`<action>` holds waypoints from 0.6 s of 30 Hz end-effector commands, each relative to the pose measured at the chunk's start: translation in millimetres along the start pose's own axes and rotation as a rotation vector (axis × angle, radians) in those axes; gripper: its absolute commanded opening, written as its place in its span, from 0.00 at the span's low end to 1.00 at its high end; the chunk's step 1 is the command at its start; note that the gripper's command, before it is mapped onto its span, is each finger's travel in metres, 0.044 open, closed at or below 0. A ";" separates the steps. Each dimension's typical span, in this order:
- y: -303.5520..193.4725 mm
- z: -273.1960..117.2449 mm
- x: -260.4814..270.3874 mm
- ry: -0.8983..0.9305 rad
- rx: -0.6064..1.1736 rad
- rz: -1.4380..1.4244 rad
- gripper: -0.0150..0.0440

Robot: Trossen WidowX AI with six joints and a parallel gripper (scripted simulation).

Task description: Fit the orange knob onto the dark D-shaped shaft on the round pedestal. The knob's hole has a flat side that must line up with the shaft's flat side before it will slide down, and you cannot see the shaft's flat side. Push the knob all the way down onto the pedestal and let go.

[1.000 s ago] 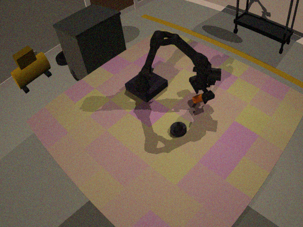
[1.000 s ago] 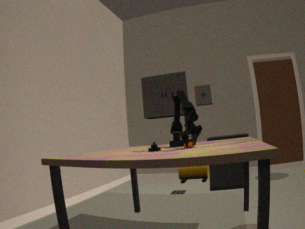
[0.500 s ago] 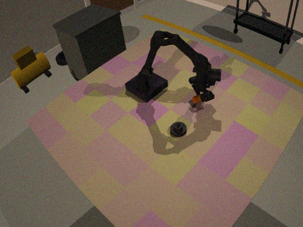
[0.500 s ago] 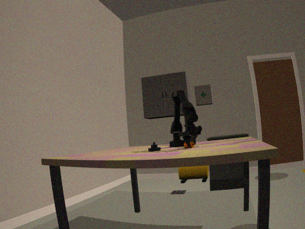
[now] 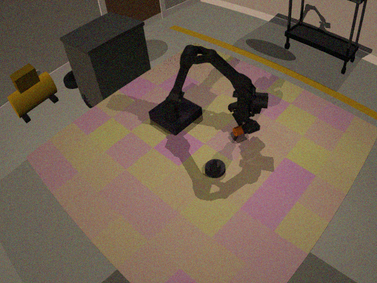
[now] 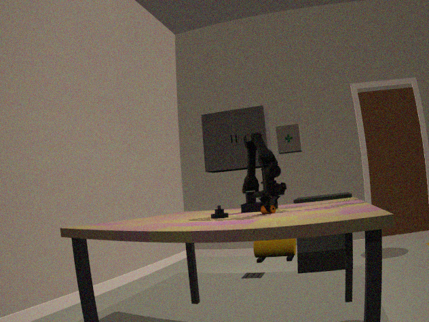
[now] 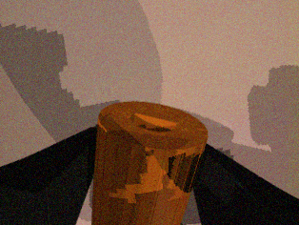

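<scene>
The orange knob [image 5: 237, 131] [image 6: 263, 210] [image 7: 138, 176] lies on its side on the table, its end with the hole showing in the wrist view. My gripper [image 5: 239, 131] [image 6: 268, 208] [image 7: 147, 144] is shut on the knob, with one dark finger against each side of it. The knob is at table height or very near it; a small gap cannot be told. The dark round pedestal [image 5: 215, 174] [image 6: 219, 215] stands apart from the knob, with its shaft [image 6: 218, 208] upright and bare. The shaft's flat side cannot be made out.
The arm's dark base [image 5: 175, 117] [image 6: 250, 208] stands on the patchwork-coloured table [image 5: 136, 197] [image 6: 208, 235], behind the pedestal in the top view. The arm's shadow falls around the pedestal. A cabinet, a yellow tank and a cart stand off the table.
</scene>
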State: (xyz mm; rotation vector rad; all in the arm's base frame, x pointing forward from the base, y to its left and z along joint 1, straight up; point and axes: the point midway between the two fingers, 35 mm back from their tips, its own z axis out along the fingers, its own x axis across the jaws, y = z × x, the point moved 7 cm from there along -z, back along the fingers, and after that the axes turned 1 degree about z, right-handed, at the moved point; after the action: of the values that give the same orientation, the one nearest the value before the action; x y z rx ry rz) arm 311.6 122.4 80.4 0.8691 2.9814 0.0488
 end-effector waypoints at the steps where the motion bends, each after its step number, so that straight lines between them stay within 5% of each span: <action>1: -4.6 -1.3 -0.4 0.004 -0.039 -0.001 0.56; 18: -41.6 -7.5 -1.5 0.009 -0.336 0.000 0.56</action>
State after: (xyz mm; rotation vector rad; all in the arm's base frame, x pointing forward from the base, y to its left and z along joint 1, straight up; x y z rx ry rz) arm 293.4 91.5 86.5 0.8366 2.8736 0.4775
